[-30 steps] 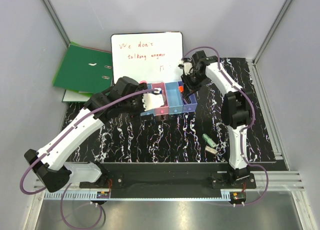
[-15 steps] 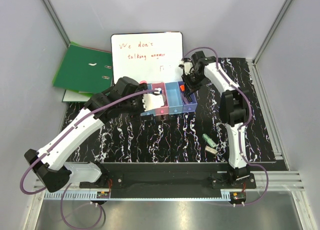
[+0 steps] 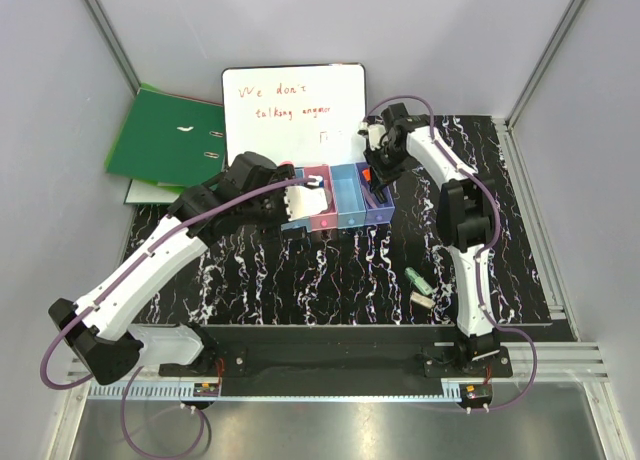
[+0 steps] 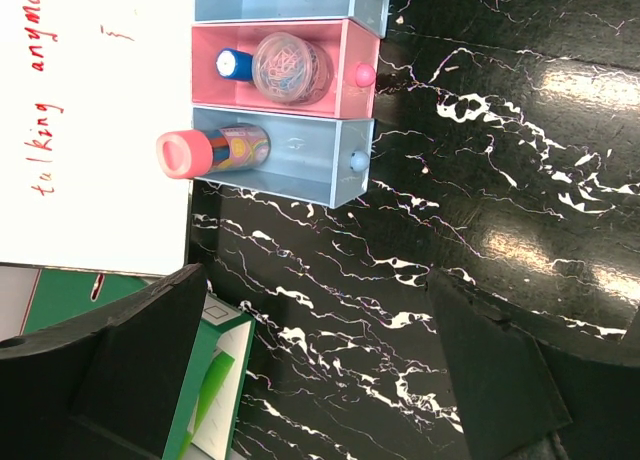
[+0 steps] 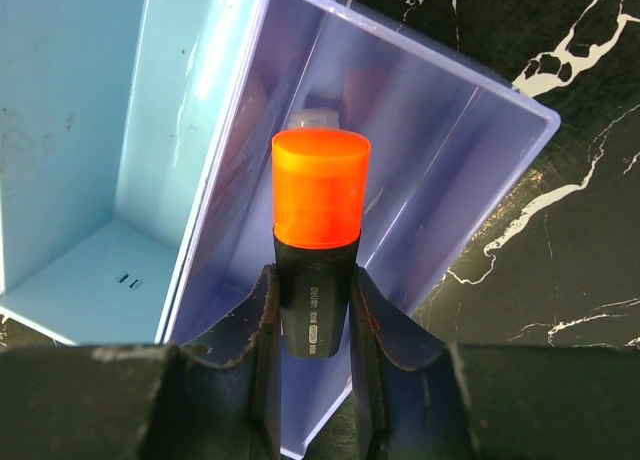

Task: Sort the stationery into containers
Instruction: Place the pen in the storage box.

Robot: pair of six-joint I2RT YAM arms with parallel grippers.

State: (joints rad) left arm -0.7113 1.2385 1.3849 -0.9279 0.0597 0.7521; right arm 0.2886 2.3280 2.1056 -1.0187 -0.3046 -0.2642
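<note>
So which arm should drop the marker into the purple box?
Right. Its tool grips the orange-capped marker just above the purple bin. The left tool is open and empty, by the light blue bin at the other end.

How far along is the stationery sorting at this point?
Done: the pink-capped cylinder lies in a light blue bin; the blue-capped tube and clear pot sit in the pink bin. In hand: the right end effector grips the orange-capped marker over the purple bin. Remaining: the green stick and a small bar lie on the table.
</note>
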